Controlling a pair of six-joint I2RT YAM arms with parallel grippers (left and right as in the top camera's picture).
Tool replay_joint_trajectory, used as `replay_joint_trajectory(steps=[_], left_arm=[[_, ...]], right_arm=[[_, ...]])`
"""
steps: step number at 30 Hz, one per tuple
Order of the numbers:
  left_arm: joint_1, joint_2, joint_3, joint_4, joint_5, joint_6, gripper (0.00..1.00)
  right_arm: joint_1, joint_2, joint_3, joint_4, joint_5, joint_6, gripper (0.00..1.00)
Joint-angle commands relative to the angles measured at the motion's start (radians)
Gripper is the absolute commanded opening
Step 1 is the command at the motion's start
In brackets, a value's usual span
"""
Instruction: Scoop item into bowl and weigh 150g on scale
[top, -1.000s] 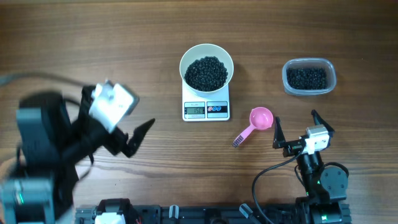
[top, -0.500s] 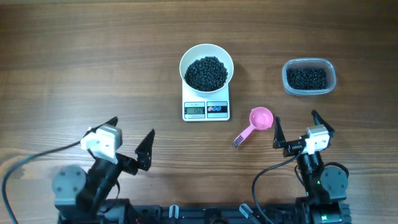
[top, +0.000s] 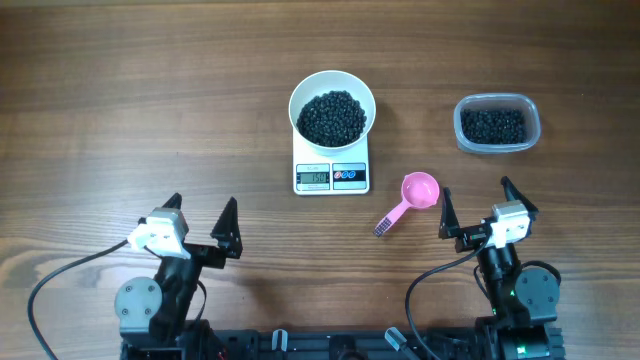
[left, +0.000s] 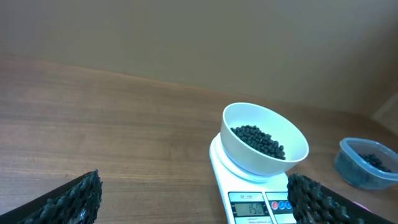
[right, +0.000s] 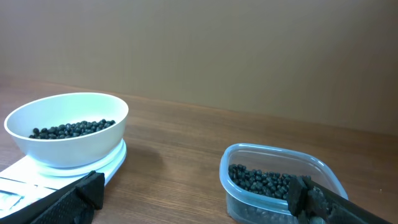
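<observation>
L gripper & R gripper: jaws wide apart, empty. White bowl w/ black beads on scale ahead-right of L gripper; pink scoop just ahead-left of R gripper.

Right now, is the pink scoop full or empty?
Empty: the pink scoop lies flat, its cup showing only bare pink inside.

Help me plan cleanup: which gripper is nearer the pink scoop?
Right. The right gripper sits just to the right of the pink scoop, close to its cup but not touching; the left gripper is far off to its left.

Open tabletop left of scale
</observation>
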Motion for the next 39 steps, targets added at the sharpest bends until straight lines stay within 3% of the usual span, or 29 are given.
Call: replay_joint_trajectory(steps=[1, 6, 13, 17, 22, 30, 39], left_arm=[[-0.01, -0.021, -0.035, 0.034, -0.037, -0.018, 1.0], [-0.012, -0.021, -0.06, 0.07, -0.044, -0.018, 1.0], [-0.012, -0.021, -0.182, 0.235, -0.045, -0.019, 1.0], [-0.012, -0.021, -0.232, 0.281, -0.108, -0.057, 1.0], [-0.012, -0.021, -0.241, 0.275, -0.182, -0.066, 1.0], [-0.012, -0.021, -0.241, 0.273, -0.166, 0.067, 1.0], [-0.015, -0.021, -0.241, 0.273, -0.163, 0.07, 1.0]], right_arm=[[0.006, -0.012, -0.003, 0.001, 0.014, -0.012, 1.0], [0.006, -0.013, -0.003, 0.001, 0.014, -0.011, 1.0], [0.006, -0.013, -0.003, 0.001, 0.014, -0.012, 1.0], [0.006, -0.012, -0.003, 0.001, 0.014, -0.011, 1.0], [0.006, -0.013, -0.003, 0.001, 0.014, -0.012, 1.0], [0.006, -0.012, -0.003, 0.002, 0.014, -0.012, 1.0], [0.006, -0.013, -0.003, 0.001, 0.014, -0.011, 1.0]])
